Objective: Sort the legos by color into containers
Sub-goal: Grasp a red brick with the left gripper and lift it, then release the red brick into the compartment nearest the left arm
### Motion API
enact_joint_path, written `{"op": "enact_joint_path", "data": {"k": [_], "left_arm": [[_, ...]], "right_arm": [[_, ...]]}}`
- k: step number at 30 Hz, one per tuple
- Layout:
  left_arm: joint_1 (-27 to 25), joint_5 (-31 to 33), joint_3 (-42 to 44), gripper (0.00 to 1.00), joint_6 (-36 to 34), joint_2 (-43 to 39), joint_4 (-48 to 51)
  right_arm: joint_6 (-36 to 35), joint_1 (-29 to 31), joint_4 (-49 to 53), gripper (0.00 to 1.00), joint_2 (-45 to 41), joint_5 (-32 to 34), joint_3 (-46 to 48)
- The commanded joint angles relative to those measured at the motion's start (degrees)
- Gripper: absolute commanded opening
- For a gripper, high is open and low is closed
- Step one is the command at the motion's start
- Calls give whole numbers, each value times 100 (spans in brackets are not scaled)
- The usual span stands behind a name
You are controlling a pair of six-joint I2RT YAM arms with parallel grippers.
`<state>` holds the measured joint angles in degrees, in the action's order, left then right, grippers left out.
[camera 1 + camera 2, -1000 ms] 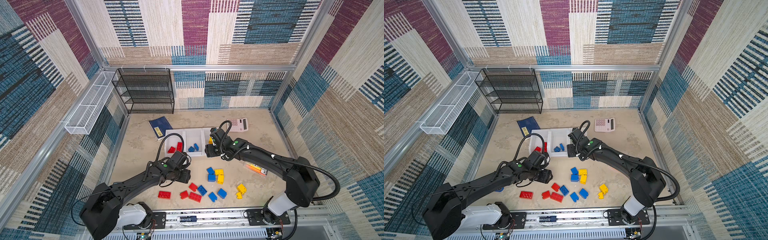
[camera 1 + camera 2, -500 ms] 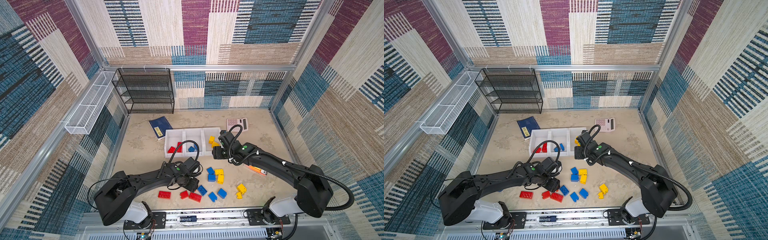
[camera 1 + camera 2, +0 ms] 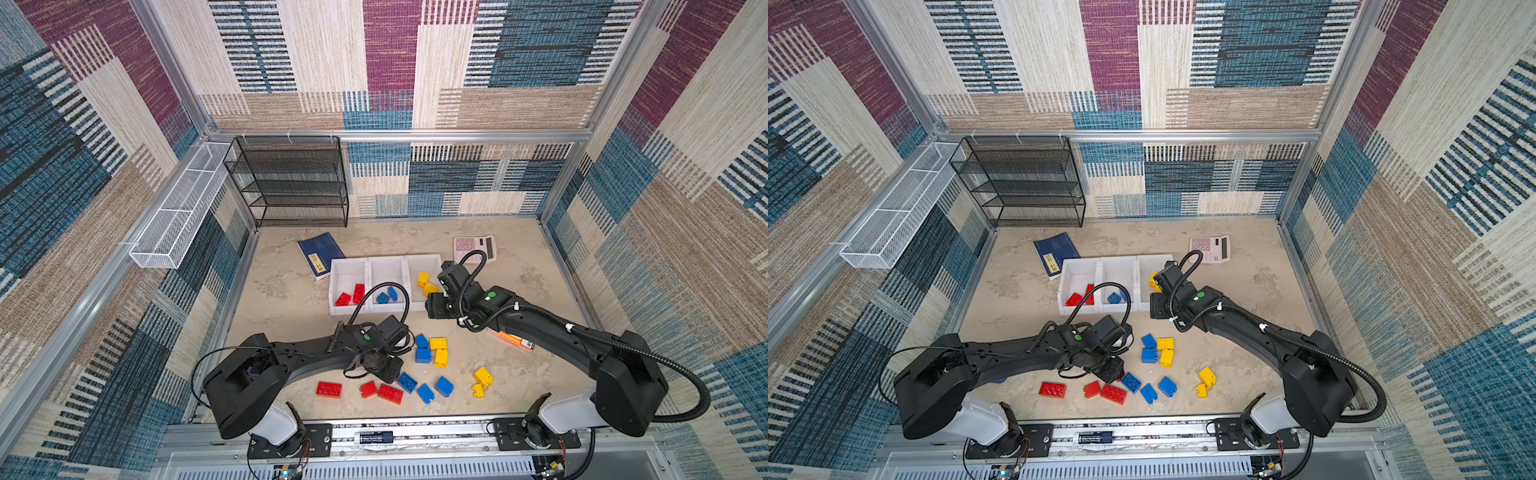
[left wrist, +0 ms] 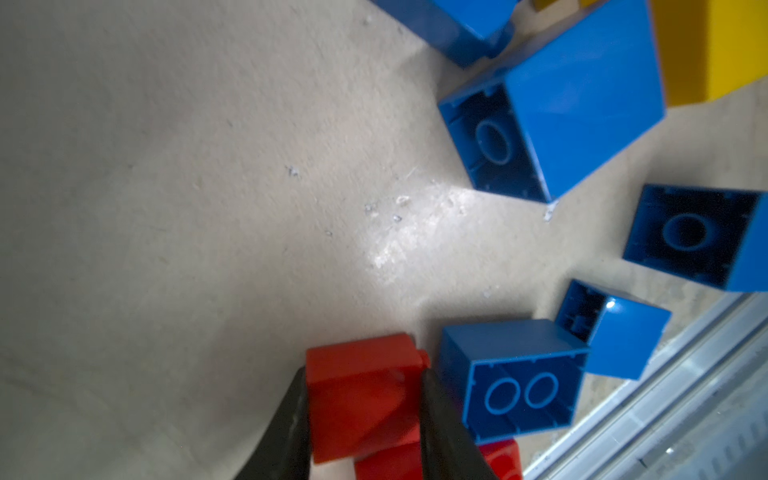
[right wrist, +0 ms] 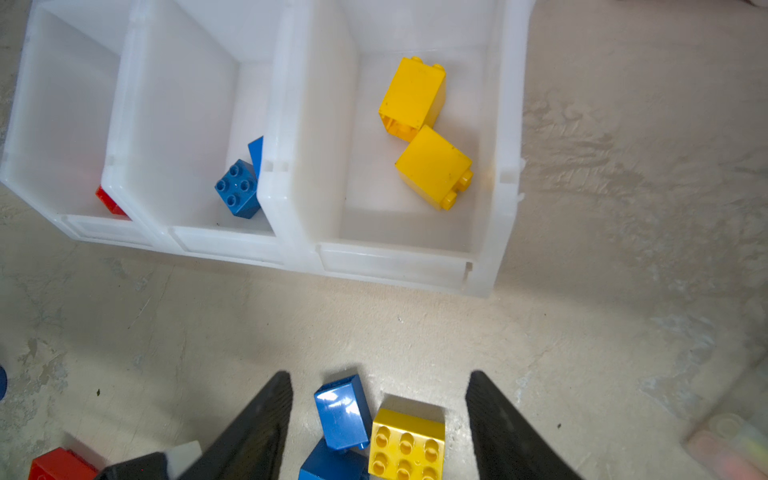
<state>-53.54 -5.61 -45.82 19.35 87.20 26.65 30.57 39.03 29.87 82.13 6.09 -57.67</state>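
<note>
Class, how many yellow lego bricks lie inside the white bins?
2, both in the right-hand bin: rear yellow brick, and front yellow brick beside it. None seems hidden.

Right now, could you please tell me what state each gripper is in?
Left gripper: closed on a small red plastic studded brick.
Right gripper: open, holding nothing.

Three bins [image 3: 386, 258] stand joined in a row in the middle of the table [image 3: 282, 316], two legos [image 3: 358, 293] in each. Behind the bins, a booklet [image 3: 320, 255] lies to the left and a calculator [image 3: 473, 248] to the right. A rack [image 3: 291, 183] stands at the back left; a basket [image 3: 174, 216] hangs on the left wall [image 3: 83, 199]. Loose legos [image 3: 440, 357] lie scattered in front of the bins, with a marker pack [image 3: 513, 340] just right of them.
</note>
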Motion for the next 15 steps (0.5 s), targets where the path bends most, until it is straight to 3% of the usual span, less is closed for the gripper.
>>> {"op": "enact_joint_path", "data": {"k": [1, 4, 9, 15], "left_arm": [[111, 674, -240, 32, -87, -52, 494], [547, 736, -596, 32, -212, -254, 727], [1748, 717, -1141, 33, -533, -592, 644], [2922, 875, -1845, 34, -907, -203, 539]], "right_arm": [[39, 0, -27, 69, -35, 68, -33], [11, -2, 0, 69, -74, 86, -46], [-16, -16, -5, 68, -151, 103, -26], [39, -17, -7, 68, -247, 79, 48]]}}
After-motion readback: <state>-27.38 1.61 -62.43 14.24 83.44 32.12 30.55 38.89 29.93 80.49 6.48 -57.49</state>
